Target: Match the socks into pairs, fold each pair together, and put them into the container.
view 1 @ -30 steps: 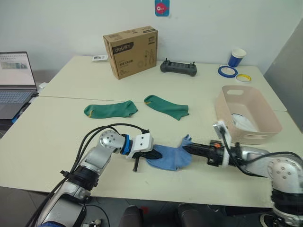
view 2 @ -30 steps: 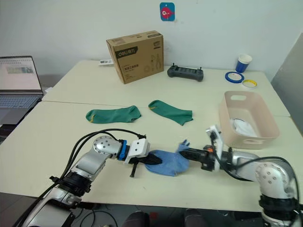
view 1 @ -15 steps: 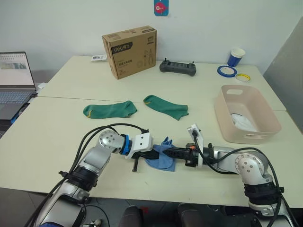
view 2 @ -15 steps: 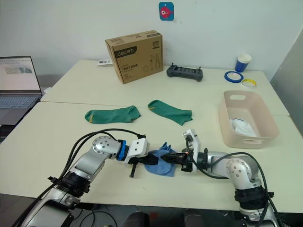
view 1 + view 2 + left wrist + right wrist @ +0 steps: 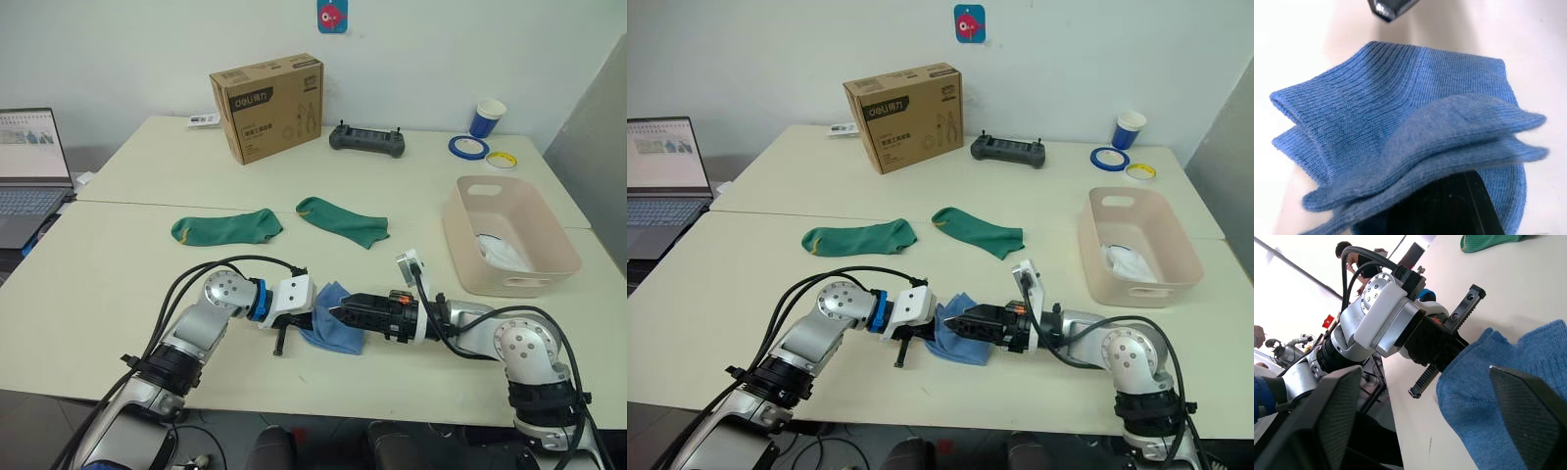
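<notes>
Blue socks (image 5: 328,321) lie doubled on the bench (image 5: 108,264), my left pincer (image 5: 306,318) pinching them to anchor the fold while my right pincer (image 5: 331,310) hovers spread.

Laptop (image 5: 29,176) cut by the frame edge; white socks (image 5: 505,255) half hidden behind the container (image 5: 460,250) wall.

Folded blue socks (image 5: 331,321) lie at the table's near edge; two green socks (image 5: 227,227) lie flat behind; white socks (image 5: 502,253) rest inside the pink container (image 5: 509,284).
</notes>
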Available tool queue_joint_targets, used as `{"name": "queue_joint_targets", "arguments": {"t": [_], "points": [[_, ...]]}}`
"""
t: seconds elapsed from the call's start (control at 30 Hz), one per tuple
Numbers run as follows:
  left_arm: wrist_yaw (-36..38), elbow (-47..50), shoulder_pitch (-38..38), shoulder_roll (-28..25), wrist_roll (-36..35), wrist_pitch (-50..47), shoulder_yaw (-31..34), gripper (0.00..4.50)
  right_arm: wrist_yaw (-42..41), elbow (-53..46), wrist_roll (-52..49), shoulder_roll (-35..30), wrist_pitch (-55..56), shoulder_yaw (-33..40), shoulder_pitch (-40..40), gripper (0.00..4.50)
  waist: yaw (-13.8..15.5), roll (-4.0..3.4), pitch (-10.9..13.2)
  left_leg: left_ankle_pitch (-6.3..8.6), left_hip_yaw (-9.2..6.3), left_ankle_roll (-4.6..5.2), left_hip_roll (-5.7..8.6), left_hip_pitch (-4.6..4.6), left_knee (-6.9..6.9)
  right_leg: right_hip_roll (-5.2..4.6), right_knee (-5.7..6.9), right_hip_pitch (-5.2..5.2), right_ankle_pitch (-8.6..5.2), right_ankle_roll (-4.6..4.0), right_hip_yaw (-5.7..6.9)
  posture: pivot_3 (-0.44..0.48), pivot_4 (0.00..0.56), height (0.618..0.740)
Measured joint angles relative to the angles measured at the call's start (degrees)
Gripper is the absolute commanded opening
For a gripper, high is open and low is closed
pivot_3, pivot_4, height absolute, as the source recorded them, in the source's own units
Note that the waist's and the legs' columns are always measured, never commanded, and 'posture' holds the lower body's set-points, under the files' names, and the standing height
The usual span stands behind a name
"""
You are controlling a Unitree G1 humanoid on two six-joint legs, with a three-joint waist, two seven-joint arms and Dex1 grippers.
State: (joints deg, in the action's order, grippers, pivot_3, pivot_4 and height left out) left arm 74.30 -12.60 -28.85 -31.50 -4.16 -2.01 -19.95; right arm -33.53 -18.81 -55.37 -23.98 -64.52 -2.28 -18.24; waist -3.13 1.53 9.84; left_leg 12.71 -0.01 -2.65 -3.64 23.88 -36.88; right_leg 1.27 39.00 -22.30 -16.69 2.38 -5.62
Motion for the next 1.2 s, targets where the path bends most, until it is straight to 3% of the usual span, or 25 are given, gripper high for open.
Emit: {"name": "queue_joint_targets", "arguments": {"t": [0.1, 0.23, 0.33, 0.47, 0.83, 1.0, 1.13, 1.2], "points": [[0.28, 0.04, 0.0, -0.78, -0.11, -0.04, 0.11, 0.0, -0.96, -1.32, 7.61, -3.1, 7.2, -1.43, 1.72, 3.79, -0.13, 0.05, -0.02, 0.0, 0.01, 0.0, -0.01, -0.02, 0.02, 0.0, -0.02, 0.0, 0.0, 0.0, -0.01, 0.0, 0.15, 0.74], [0.3, 0.59, 0.2, -0.97, -0.34, -1.13, 0.28, 0.0, -4.38, -1.5, 19.83, -6.74, 18.97, -9.28, 3.94, 2.4, -0.26, 0.03, -0.02, 0.0, -0.03, 0.0, -0.04, -0.06, 0.05, 0.04, 0.01, -0.01, -0.06, -0.1, 0.03, 0.0, 0.15, 0.74], [0.35, 1.17, 0.27, -1.07, -1.0, -2.72, 0.39, 0.0, -6.62, 0.35, 26.0, -6.53, 25.37, -13.83, 4.45, 1.23, -0.29, 0.04, -0.01, 0.0, 0.02, 0.0, -0.03, -0.03, 0.04, 0.04, 0.01, -0.02, -0.03, -0.05, -0.01, 0.0, 0.15, 0.74], [0.93, 1.96, 0.32, -2.21, -2.22, -4.97, 0.82, 0.0, -8.61, 4.17, 31.32, -5.75, 30.54, -16.92, 3.1, 0.03, -0.31, 0.09, 0.03, 0.0, 0.02, 0.0, -0.04, -0.03, 0.04, 0.05, 0.01, -0.03, -0.03, -0.05, -0.01, 0.0, 0.15, 0.74], [5.24, 8.93, -1.75, -12.67, -10.67, -16.51, 9.85, 0.0, -14.74, 10.04, 38.3, -4.83, 37.49, -19.28, 0.89, 0.03, -0.13, 0.14, 0.13, 0.0, -0.01, 0.0, -0.05, -0.01, 0.08, 0.04, 0.02, -0.06, -0.1, -0.15, 0.05, 0.0, 0.15, 0.74], [4.77, 15.2, -3.33, -9.03, -14.95, -20.46, 10.63, 0.0, -15.4, 9.68, 37.63, -4.8, 36.0, -17.92, 1.25, 0.03, 0.3, 0.14, 0.13, 0.0, 0.01, -0.01, 0.0, 0.0, 0.06, 0.0, -0.01, -0.02, -0.1, -0.11, 0.05, 0.0, 0.15, 0.74], [2.35, 14.72, -0.67, -4.61, -11.61, -16.38, 5.36, 0.0, -15.03, 5.96, 33.54, -5.07, 29.26, -14.89, 2.26, 0.03, 0.32, 0.15, 0.14, 0.0, -0.01, 0.0, -0.02, 0.01, 0.06, 0.02, 0.02, -0.05, -0.09, -0.1, 0.04, 0.0, 0.15, 0.74], [1.44, 13.29, 0.56, -4.43, -8.44, -12.83, 2.83, 0.0, -14.11, 2.97, 30.15, -5.0, 24.76, -11.68, 3.1, 0.42, 0.13, 0.15, 0.14, 0.0, -0.04, 0.0, -0.06, 0.0, 0.09, 0.09, 0.03, -0.06, -0.09, -0.11, 0.04, 0.0, 0.15, 0.74]]}}
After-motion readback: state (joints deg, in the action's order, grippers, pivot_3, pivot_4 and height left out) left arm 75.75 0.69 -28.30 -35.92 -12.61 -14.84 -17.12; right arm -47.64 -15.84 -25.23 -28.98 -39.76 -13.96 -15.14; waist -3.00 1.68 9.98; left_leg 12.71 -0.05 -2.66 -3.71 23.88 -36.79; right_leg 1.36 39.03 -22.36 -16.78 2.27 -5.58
